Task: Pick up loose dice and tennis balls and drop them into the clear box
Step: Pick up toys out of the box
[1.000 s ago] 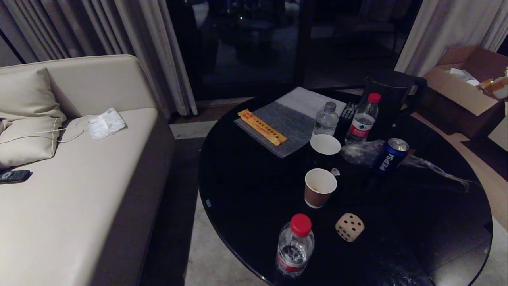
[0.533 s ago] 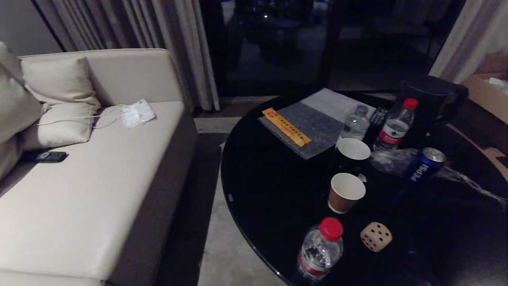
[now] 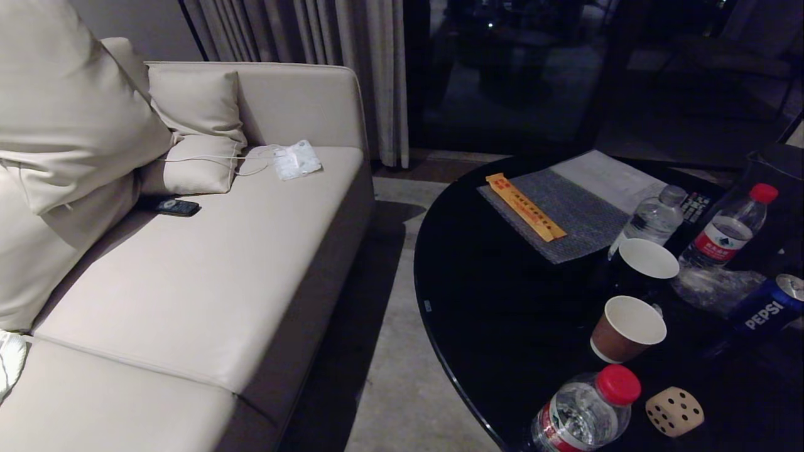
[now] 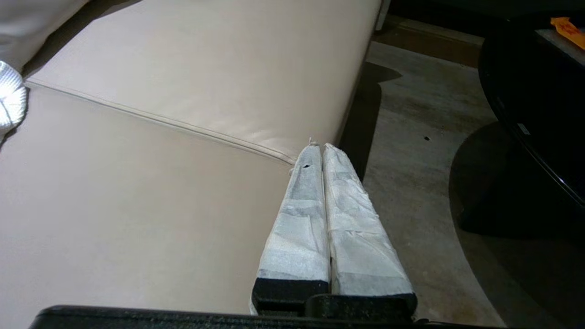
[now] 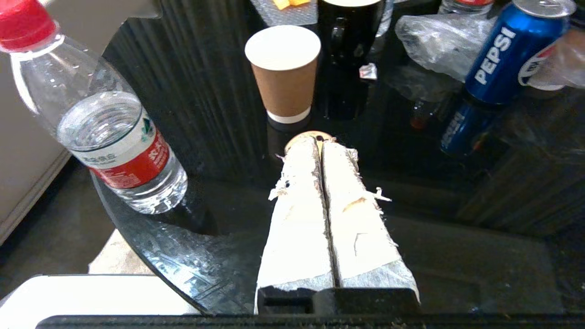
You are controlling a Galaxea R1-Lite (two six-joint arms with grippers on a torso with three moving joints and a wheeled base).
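Observation:
A beige die (image 3: 674, 411) with dark pips lies near the front edge of the round black table (image 3: 502, 301), beside a red-capped water bottle (image 3: 584, 414). In the right wrist view only a sliver of the die (image 5: 305, 134) shows past my right gripper (image 5: 320, 142), which hangs shut and empty above the table. My left gripper (image 4: 318, 146) is shut and empty too, over the sofa's front edge (image 4: 274, 153). Neither gripper shows in the head view. The tennis balls and the clear box are out of view.
A brown paper cup (image 3: 627, 328), a black mug (image 3: 647, 263), a Pepsi can (image 3: 769, 307), two more bottles and a grey mat (image 3: 565, 216) crowd the table. The beige sofa (image 3: 207, 263) with cushions fills the left; a floor strip (image 3: 402, 351) separates them.
The whole head view has swung: the table and die slid right and down, and more of the sofa came in. Both grippers stay shut and still.

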